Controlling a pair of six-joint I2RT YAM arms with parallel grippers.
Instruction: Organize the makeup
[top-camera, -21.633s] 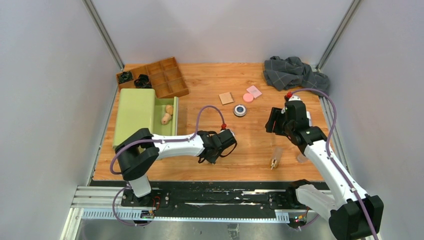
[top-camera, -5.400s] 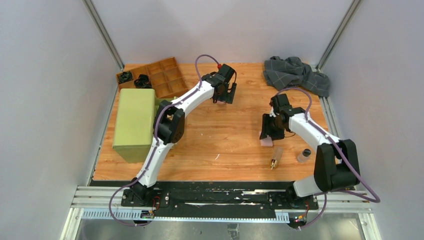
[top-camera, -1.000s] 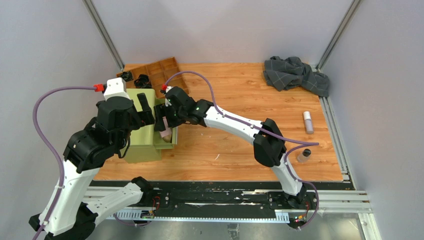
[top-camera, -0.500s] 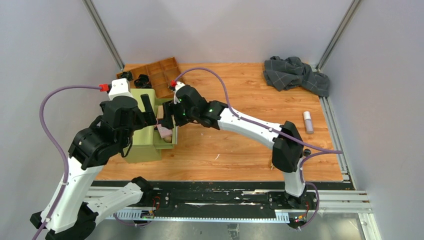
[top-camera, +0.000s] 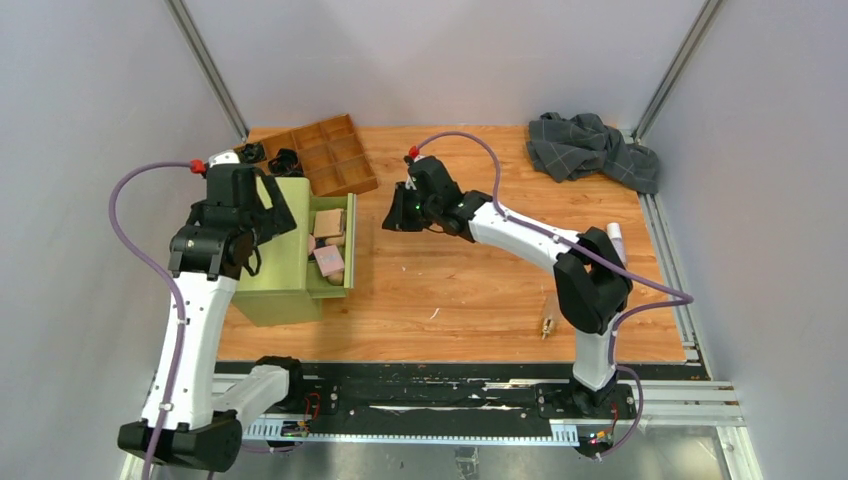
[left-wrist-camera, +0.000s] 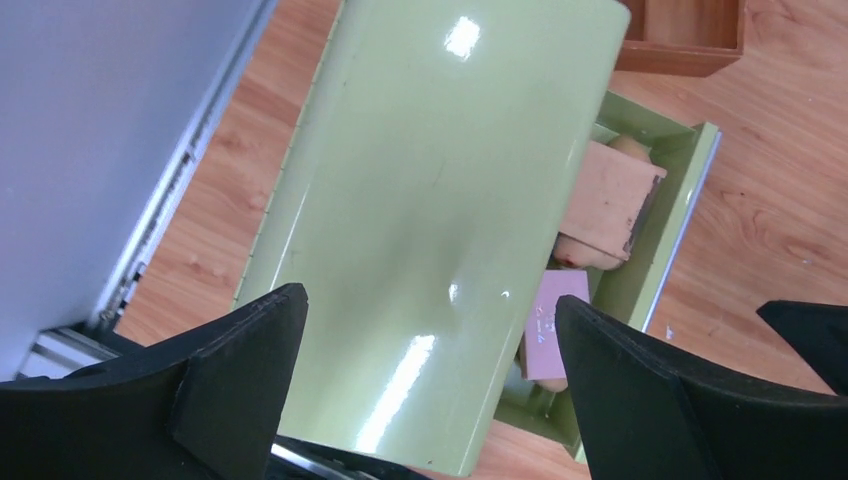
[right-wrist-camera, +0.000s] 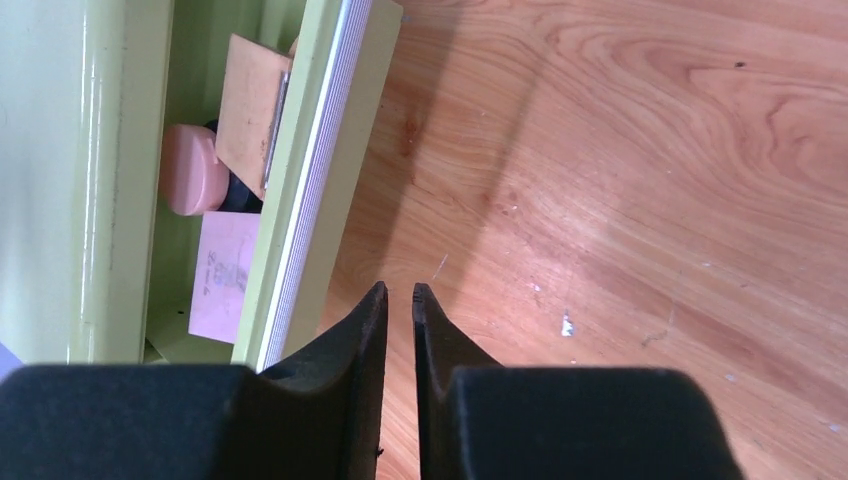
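The tan square pad, pink square pad and pink disc lay grouped for storage in the open drawer. The right gripper, nearly together and seemingly empty, hovered beside it; the left gripper gaped above.

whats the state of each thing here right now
drawer of the glossy green box, open
left gripper, open, empty, over the box
right gripper, shut, empty, over the wooden table
tan square pad, in the drawer, resting on other items
pink square pad, tilted in the drawer
pink disc, in the drawer
grey checked cloth, crumpled
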